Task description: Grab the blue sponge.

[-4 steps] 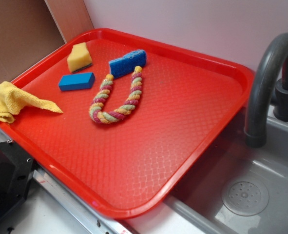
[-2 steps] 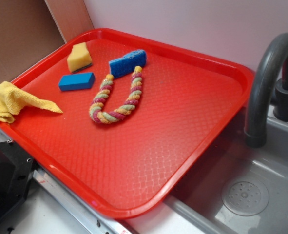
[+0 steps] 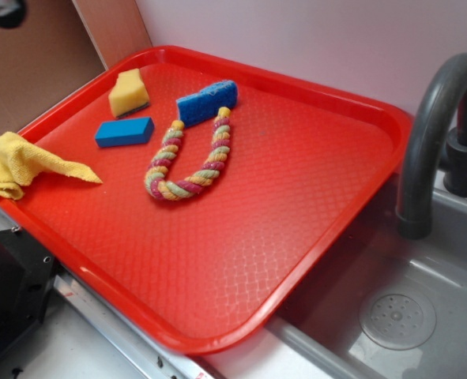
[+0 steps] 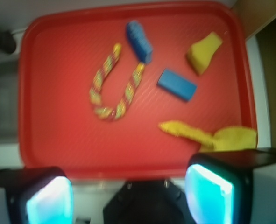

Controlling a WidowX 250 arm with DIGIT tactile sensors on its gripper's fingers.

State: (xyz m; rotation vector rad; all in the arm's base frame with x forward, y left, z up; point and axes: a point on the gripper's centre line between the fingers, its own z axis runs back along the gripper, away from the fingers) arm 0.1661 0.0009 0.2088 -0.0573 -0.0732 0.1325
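A: Progress?
B: Nothing grabbed yet. Jaws released, gripper (image 4: 128,196) high above the tray's (image 3: 328,103) near edge. Blue sponge (image 3: 207,102) untouched near the tray's far edge, touching the rope (image 3: 187,156) end.
A: Remaining?
B: Approach, descend, close.

The tray (image 3: 312,181) is glossy red plastic with a fine embossed pattern. The blue sponge (image 3: 207,102) looks rough and porous; the blue block (image 3: 124,132) is smooth and matt. The rope (image 3: 187,156) is twisted fibre, the yellow cloth (image 3: 20,164) soft fabric. The sink (image 3: 423,316) is dull grey.
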